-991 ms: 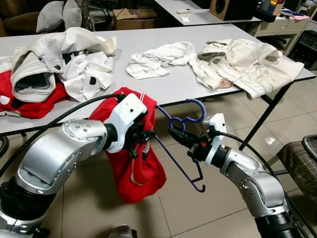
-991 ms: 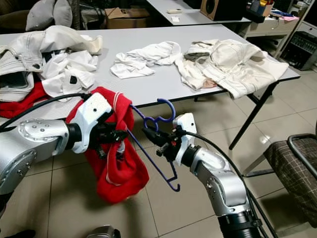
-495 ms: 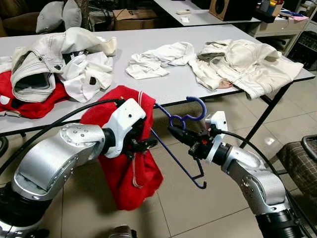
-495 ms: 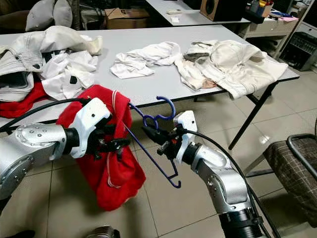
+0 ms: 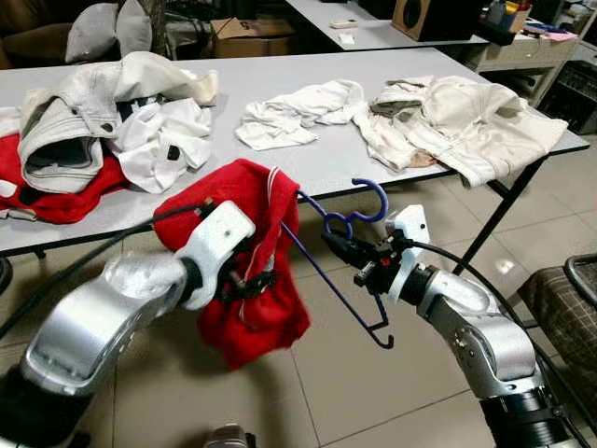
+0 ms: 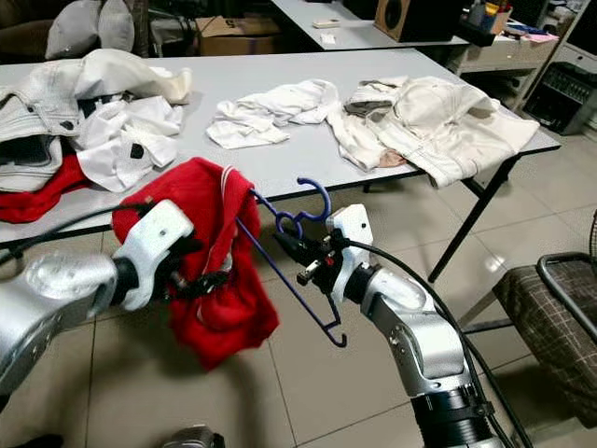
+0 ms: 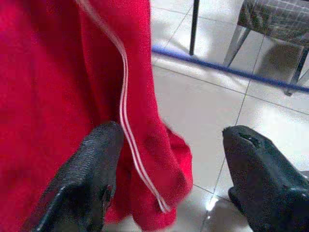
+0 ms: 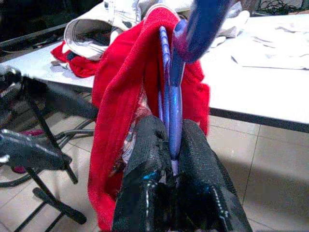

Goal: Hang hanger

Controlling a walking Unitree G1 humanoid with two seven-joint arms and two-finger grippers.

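Holding the hanger (image 5: pixel 340 266) by its neck: right hand (image 5: pixel 347 250) pinched shut just under the hook, fingers (image 8: pixel 190 159) flat on the blue wire so the frame cannot swing. Hook points up toward 12, free for a rail; the lower bar slants down toward 5, clear of the floor. Red garment (image 5: pixel 244 257) drapes over the hanger's far shoulder at 9 and bunches below. Left hand (image 5: pixel 244 282) sits against that cloth, fingers (image 7: pixel 87 169) spread wide with the red fabric and its white cord between them, apparently gathering the garment, not gripping. Desk (image 5: pixel 308 140) at 12 carries white and red clothes. No rail seen.
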